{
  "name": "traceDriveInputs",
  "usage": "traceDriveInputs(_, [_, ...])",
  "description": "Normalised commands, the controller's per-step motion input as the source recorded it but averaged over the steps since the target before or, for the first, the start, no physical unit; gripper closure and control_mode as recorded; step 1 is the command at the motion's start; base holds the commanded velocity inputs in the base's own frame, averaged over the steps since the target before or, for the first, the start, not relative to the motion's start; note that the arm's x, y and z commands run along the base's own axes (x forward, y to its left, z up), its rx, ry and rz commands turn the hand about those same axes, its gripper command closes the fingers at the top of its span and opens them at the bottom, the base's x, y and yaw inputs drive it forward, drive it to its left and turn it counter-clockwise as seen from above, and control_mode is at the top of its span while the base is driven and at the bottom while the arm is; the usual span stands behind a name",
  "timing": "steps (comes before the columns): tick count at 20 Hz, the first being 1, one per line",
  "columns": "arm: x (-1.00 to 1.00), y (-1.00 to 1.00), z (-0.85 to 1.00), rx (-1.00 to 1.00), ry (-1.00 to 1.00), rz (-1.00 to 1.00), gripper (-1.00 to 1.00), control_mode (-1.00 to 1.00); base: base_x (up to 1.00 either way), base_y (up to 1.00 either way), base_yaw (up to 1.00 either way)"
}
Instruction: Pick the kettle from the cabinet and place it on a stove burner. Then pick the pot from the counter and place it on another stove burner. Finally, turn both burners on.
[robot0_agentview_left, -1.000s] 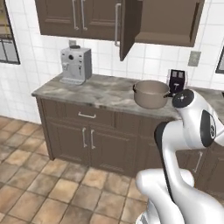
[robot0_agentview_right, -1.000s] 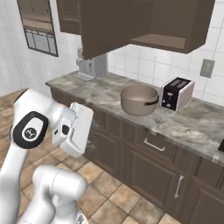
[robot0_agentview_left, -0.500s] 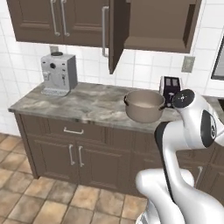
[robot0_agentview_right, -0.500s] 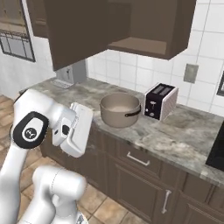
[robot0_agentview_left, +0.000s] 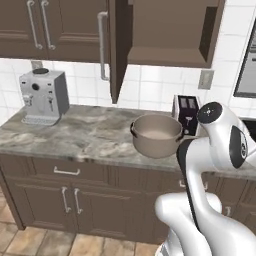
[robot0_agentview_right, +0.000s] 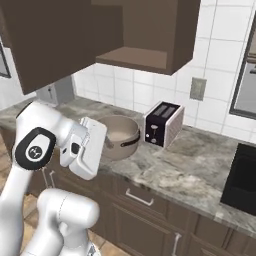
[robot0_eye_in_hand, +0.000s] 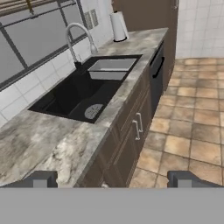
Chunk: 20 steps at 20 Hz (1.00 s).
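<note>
The beige pot (robot0_agentview_left: 156, 135) (robot0_agentview_right: 117, 137) stands on the marble counter (robot0_agentview_left: 75, 135) (robot0_agentview_right: 190, 165), just left of a toaster. Above it the dark cabinet (robot0_agentview_left: 170, 30) hangs with its door (robot0_agentview_left: 117, 45) swung open; the kettle is hidden from here, and the stove is out of view. My arm is folded close to the base, its white hand (robot0_agentview_right: 87, 147) in front of the pot and apart from it. In the hand view my gripper (robot0_eye_in_hand: 111, 181) is open with nothing between the fingertips (robot0_eye_in_hand: 41, 179), looking along another stretch of counter.
A grey coffee machine (robot0_agentview_left: 44, 97) sits at the counter's left end. The toaster (robot0_agentview_left: 186, 112) (robot0_agentview_right: 162, 123) stands right of the pot. A black sink (robot0_eye_in_hand: 83, 94) (robot0_agentview_right: 242, 180) with faucet (robot0_eye_in_hand: 78, 41) and a paper towel roll (robot0_eye_in_hand: 118, 26) lie further along. Tiled floor (robot0_eye_in_hand: 188, 109) runs beside the drawers.
The whole picture has shifted: the base has driven right and closer to the counter, so pot and cabinet look larger. The arm's pose and the open gripper are unchanged.
</note>
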Motion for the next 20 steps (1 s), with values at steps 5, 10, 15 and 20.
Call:
traceDriveInputs(5, [0.00, 0.00, 0.00, 0.00, 0.00, 0.00, -1.00, 1.00, 0.58, 0.15, -0.25])
traceDriveInputs(10, [0.00, 0.00, 0.00, 0.00, 0.00, 0.00, -1.00, 1.00, 0.53, 0.19, -0.25])
traceDriveInputs(15, [0.00, 0.00, 0.00, 0.00, 0.00, 0.00, -1.00, 1.00, 0.48, 0.19, -0.24])
traceDriveInputs(20, [0.00, 0.00, 0.00, 0.00, 0.00, 0.00, -1.00, 1.00, 0.47, 0.32, -0.23])
